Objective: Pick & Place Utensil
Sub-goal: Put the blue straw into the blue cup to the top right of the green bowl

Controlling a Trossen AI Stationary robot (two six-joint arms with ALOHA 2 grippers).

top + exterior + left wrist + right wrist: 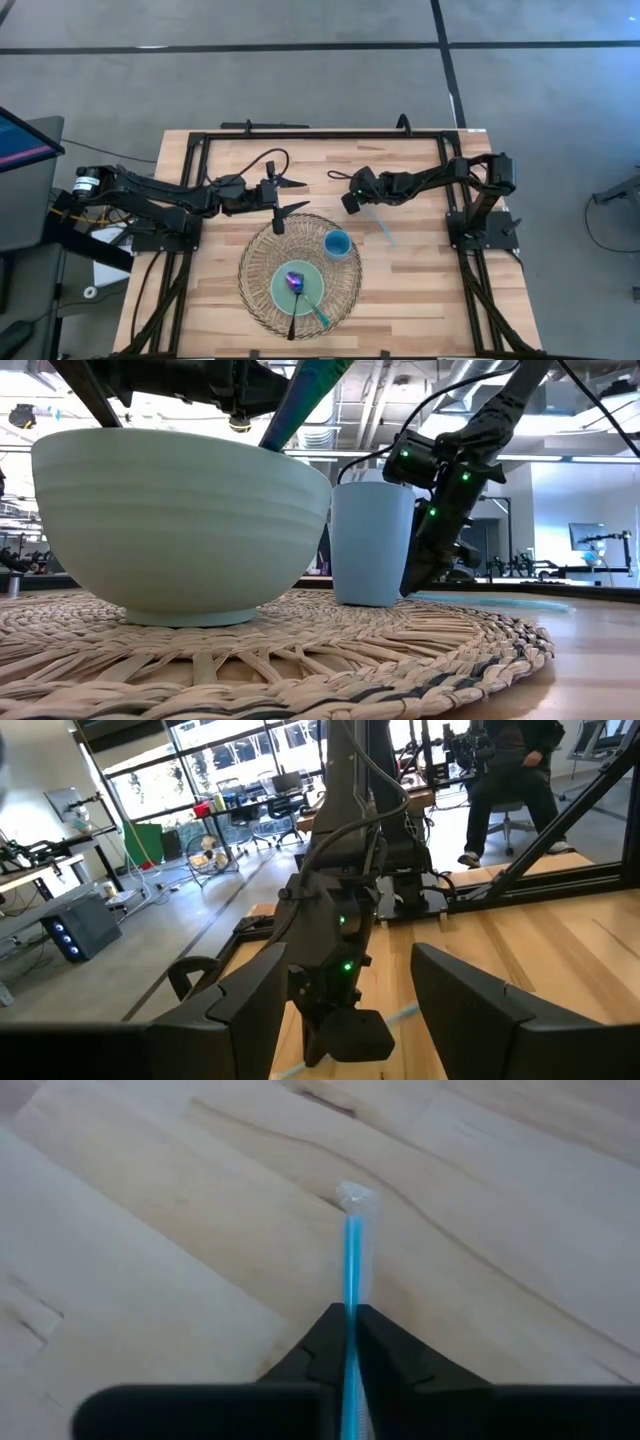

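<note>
A thin light-blue utensil (380,228), a slim rod with a clear tip, lies slanting on the wood right of the blue cup (337,243). My right gripper (352,203) is shut on it and stands just beyond the cup in the low view (420,575). My left gripper (290,197) hovers open over the far rim of the woven mat (258,300), facing the right gripper. On the mat stands a pale green bowl (297,288) holding a spoon (296,283) with a purple head and a teal handle. My right gripper (352,1315) pinches the blue utensil between its two fingers (390,1345), which come from above, slanting from the table's right. The rod (352,1270) runs out past the fingertips. Its clear tip (355,1200) lies on the wood.
The mat covers the near middle of the table. A black frame (320,133) runs along the far and side edges. Bare wood (430,290) lies right of the mat. The left wrist view looks at the right arm (335,950), with a seated person (515,780) beyond the table.
</note>
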